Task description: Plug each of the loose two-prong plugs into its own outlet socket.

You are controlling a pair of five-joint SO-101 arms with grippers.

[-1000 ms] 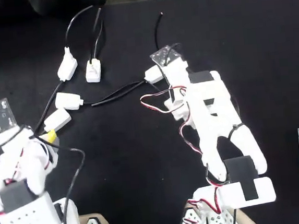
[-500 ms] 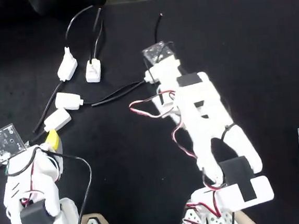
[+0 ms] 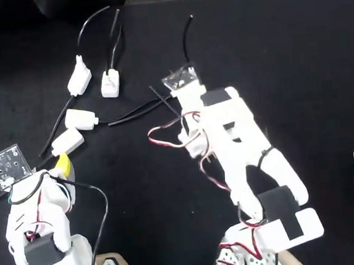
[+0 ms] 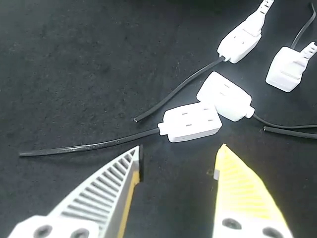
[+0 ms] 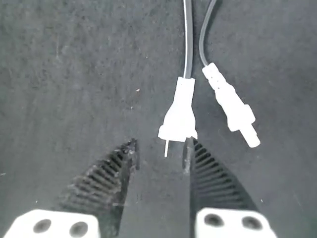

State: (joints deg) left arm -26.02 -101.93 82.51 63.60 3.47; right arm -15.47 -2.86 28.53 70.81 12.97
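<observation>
Two ways this goes sideways imo. First, the right gripper (image 5: 159, 144) is lined up on the wrong end of the two-prong plug (image 5: 179, 116) — the prongs point back at the fingers, one prong sits in the gap and the other is right at a fingertip. Close from here and it pinches bare metal instead of the body. The plug prob twists or skids on the black table cover (image 3: 307, 65), and even a firm hold would cover the part that has to go in. The second white cord end (image 5: 230, 106) lies just beside it, so a sloppy grab could drag both. Second, the outlet socket (image 4: 190, 122) sits loose on the cloth w/ nothing pinning it — push a plug at it and I'd expect it to slide away.

Pose-wise: right arm is stretched fwd over mid-table, wrist tipped down, black fingers part open, holding nothing. The plug there is well apart from the sockets over by the left arm. That arm is tucked back near its base, left gripper (image 4: 179, 151) aimed down at the cloth, spread wide, empty. The socket is just past its fingertips, w/ a second socket (image 4: 225, 95) just beside it.
</observation>
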